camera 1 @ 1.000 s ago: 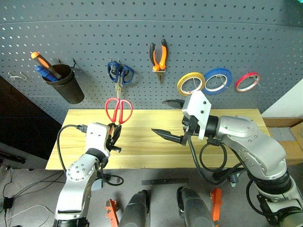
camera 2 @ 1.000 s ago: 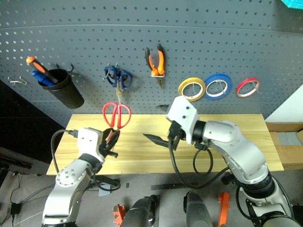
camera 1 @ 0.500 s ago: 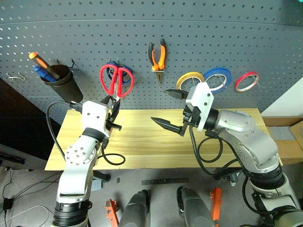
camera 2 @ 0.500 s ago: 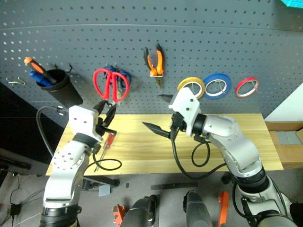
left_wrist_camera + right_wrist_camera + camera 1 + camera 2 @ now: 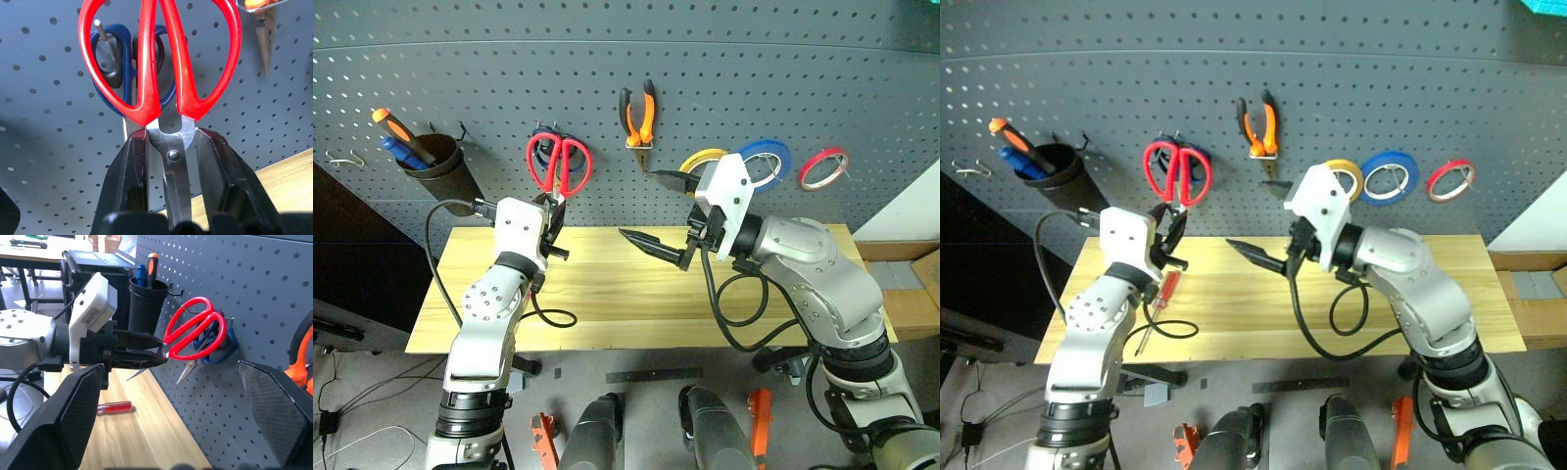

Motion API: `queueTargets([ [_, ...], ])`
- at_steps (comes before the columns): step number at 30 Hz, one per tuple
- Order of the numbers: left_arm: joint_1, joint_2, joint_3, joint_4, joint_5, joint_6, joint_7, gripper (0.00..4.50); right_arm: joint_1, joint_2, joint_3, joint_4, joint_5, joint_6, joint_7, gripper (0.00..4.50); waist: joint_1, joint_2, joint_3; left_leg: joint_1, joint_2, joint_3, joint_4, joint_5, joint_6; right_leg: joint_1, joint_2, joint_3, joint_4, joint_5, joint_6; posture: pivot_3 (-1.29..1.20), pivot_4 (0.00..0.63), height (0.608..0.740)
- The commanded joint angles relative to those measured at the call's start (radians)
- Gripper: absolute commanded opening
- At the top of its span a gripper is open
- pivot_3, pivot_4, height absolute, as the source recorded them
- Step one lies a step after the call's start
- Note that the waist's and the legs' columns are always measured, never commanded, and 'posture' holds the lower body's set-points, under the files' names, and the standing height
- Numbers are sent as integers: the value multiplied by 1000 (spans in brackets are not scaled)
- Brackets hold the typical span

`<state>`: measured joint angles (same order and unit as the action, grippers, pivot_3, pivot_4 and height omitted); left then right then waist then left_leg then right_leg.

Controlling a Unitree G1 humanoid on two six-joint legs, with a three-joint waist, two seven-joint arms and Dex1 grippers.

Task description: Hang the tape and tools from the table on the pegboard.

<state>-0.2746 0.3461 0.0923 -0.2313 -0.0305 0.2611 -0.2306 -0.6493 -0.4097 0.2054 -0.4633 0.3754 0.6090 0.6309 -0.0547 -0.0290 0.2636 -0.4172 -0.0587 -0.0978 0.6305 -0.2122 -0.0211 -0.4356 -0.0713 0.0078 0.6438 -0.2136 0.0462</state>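
The left tool [image 5: 168, 161] pinches the steel blades of the red-looped scissors [image 5: 559, 164], holding their glossy plastic loops up against the perforated grey pegboard [image 5: 724, 59], over the blue-looped scissors [image 5: 115, 63]. The right tool [image 5: 654, 211] hangs spread wide, empty. A slim red-handled screwdriver [image 5: 113, 407] lies on the pale wooden desk [image 5: 607, 304].

Grey floor [image 5: 372, 392] with a black cable, cardboard box [image 5: 901, 284] beside a white wall [image 5: 911, 211]
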Motion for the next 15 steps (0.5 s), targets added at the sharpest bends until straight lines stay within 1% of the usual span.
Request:
queueTargets([
  [1, -18, -3, -4, -19, 1, -12, -1, 1755, -18, 8, -28, -24, 7, -17, -3, 4500, 0, 0, 0, 0, 0, 0, 0, 0, 0, 0, 0, 0, 0, 0, 0, -106, 235, 740],
  [2, -13, 1, -11, -20, 9, -10, -2, 1962, -17, 8, -27, -25, 7, -16, -4, 4500, -1, 0, 0, 0, 0, 0, 0, 0, 0, 0, 0, 0, 0, 0, 0, -108, 236, 740],
  [6, 13, 7, -14, -21, 18, 2, 1, 3298, -18, 5, -17, -14, -20, 9, -31, 4500, -2, 0, 0, 0, 0, 0, 0, 0, 0, 0, 0, 0, 1, 0, 0, -111, 239, 740],
  [9, 63, 14, -7, -13, 10, 23, -11, 4202, -12, 8, 2, 1, -39, 67, -66, 4500, -4, 0, 0, 0, 0, 1, 0, 0, 0, 0, 0, 1, 1, 0, 0, -110, 242, 740],
  [10, 87, 20, 1, -1, 2, 43, -18, 4475, -5, 13, 15, -4, -31, 117, -79, 4500, -5, 0, 0, 1, 0, 1, 0, 0, 0, 0, 0, 1, 1, 0, 0, -109, 246, 740],
  [12, 124, 43, 15, 25, 1, 96, -33, 4475, 7, 35, 38, -20, -18, 215, -112, 4500, -7, 0, 0, 0, 0, 2, 0, 0, 0, -2, 0, 2, 2, 0, 0, -112, 251, 740],
  [14, 136, 62, 71, 67, -12, 195, -13, 4475, 15, 88, 56, -29, 0, 336, -162, 4500, -10, 0, 0, 0, 1, 2, 0, 0, 0, -2, 0, 2, 3, 0, 0, -125, 261, 740],
  [15, 137, 84, 97, 99, -24, 250, -20, 4475, 17, 131, 69, -22, 1, 414, -203, 4500, -11, 0, 0, 0, 2, 1, 0, 0, 0, -3, 0, 2, 3, 0, 0, -125, 264, 740],
])
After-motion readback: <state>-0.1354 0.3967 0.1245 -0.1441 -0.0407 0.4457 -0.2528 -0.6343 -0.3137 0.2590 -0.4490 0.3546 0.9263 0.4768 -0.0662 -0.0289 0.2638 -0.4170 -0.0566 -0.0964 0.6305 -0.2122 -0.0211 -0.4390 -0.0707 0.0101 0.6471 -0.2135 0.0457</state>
